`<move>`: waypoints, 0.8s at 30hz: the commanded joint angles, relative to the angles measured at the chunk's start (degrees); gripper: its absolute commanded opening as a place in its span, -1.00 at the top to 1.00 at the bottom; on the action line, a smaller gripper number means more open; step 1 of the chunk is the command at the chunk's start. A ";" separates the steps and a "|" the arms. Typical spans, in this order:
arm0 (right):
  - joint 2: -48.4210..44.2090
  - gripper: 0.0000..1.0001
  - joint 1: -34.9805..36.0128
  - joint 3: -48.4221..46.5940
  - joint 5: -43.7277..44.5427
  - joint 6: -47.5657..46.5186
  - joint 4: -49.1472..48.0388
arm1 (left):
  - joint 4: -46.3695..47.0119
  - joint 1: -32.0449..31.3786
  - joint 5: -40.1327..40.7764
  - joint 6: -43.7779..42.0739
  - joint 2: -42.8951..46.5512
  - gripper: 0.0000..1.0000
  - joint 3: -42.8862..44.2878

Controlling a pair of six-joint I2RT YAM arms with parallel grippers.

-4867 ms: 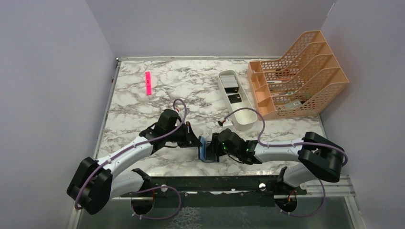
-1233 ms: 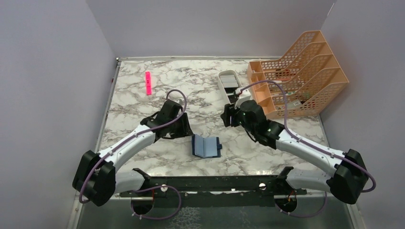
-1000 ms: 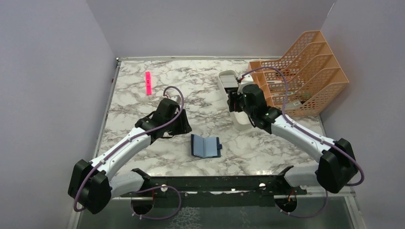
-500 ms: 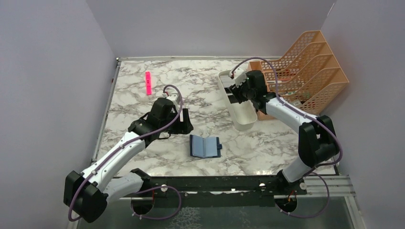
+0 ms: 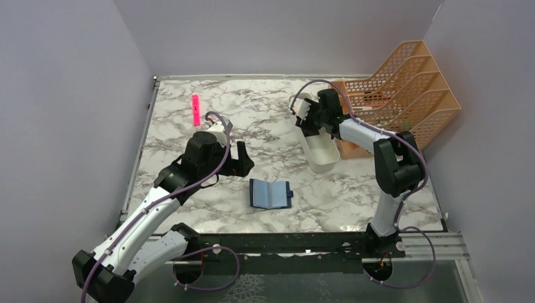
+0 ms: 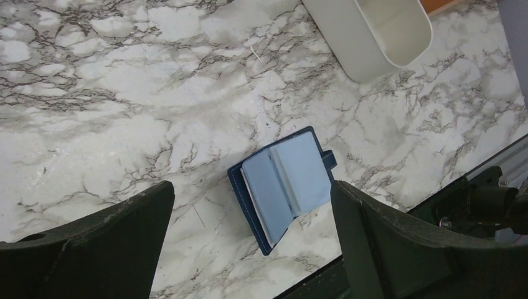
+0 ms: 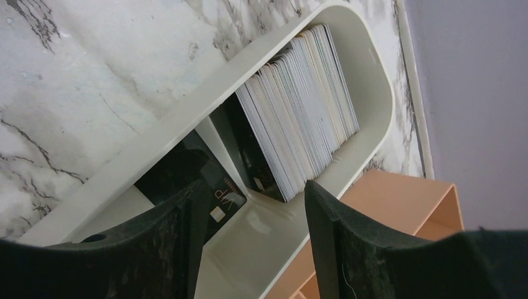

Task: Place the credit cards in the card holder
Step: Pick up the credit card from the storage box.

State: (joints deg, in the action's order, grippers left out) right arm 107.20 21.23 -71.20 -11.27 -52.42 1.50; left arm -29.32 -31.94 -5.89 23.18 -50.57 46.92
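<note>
Black credit card (image 7: 225, 194) marked "VIP" in tray (image 7: 376, 73)

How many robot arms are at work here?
2. The left arm hangs over the marble table beside the open card holder; the right arm reaches to the white tray. None seems hidden.

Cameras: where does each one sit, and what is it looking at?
Top external: above and behind the arms, looking down on the marble table; both arms show whole.
Left wrist: on the left arm, looking down at the open card holder; the left pincer's two open fingers frame it.
Right wrist: on the right arm, looking into the white tray of credit cards; the right pincer's fingers show below.
Shared: top and left wrist views both show the card holder and the tray's end.
</note>
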 commanded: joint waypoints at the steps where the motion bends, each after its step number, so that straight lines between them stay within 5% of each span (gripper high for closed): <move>1: 2.93 -0.23 -0.43 -2.89 -3.68 -8.24 -2.51 | 0.62 0.16 3.69 -1.07 3.37 -0.98 0.60; 11: 8.25 -0.15 -0.49 -5.92 -2.06 -12.25 -4.41 | 0.58 0.17 5.04 -1.22 4.23 -0.98 0.47; 18: 8.67 0.21 -0.91 -7.71 -0.42 -11.34 -4.62 | 0.61 0.15 5.20 -1.16 4.33 -0.98 0.28; 24: 5.16 0.29 -1.45 -6.06 -1.84 -9.89 -7.27 | 0.61 0.20 5.21 -1.12 4.10 -0.98 0.20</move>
State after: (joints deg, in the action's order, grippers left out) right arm 115.77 20.53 -77.45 -12.49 -62.92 -1.19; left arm -29.32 -31.94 -1.93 22.81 -46.61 46.92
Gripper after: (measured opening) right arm 0.365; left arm 0.989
